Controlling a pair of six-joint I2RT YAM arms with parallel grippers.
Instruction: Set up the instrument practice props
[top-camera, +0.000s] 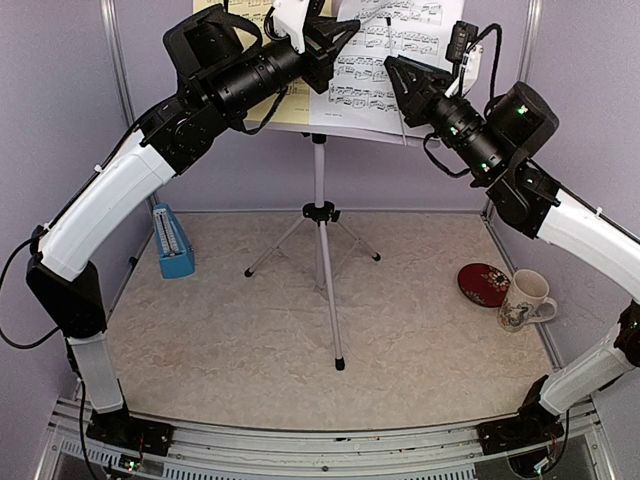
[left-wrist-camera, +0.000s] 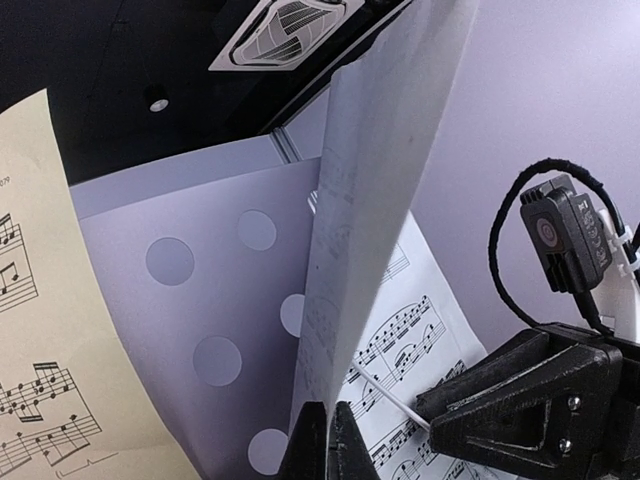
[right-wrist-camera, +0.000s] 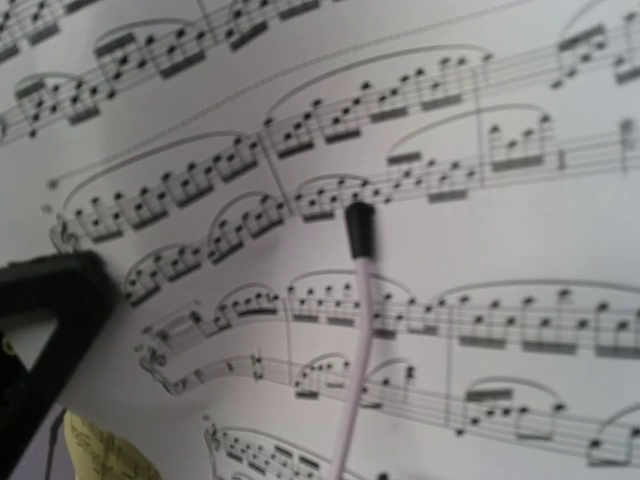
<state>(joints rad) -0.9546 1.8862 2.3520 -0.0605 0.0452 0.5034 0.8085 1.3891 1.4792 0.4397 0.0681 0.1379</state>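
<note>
The silver tripod music stand (top-camera: 321, 215) stands mid-table, its perforated desk (left-wrist-camera: 130, 300) up high. A yellow sheet (top-camera: 293, 108) (left-wrist-camera: 40, 330) leans on the desk's left half and a white sheet of printed music (top-camera: 385, 50) (right-wrist-camera: 500, 230) on the right. My left gripper (top-camera: 345, 35) (left-wrist-camera: 332, 420) is shut on the white sheet's curled left edge (left-wrist-camera: 360, 200). My right gripper (top-camera: 400, 80) (left-wrist-camera: 435, 415) is in front of that sheet, at the stand's thin white page-holder rod (right-wrist-camera: 358, 330) (left-wrist-camera: 385, 390). Its jaws stand close together; whether they pinch the rod does not show. The blue metronome (top-camera: 176, 243) stands at the left.
A white patterned mug (top-camera: 525, 298) and a dark red disc (top-camera: 484, 283) sit at the right edge of the mat (top-camera: 400, 330). The tripod legs spread around the mat's middle. Metal frame posts rise at both back corners.
</note>
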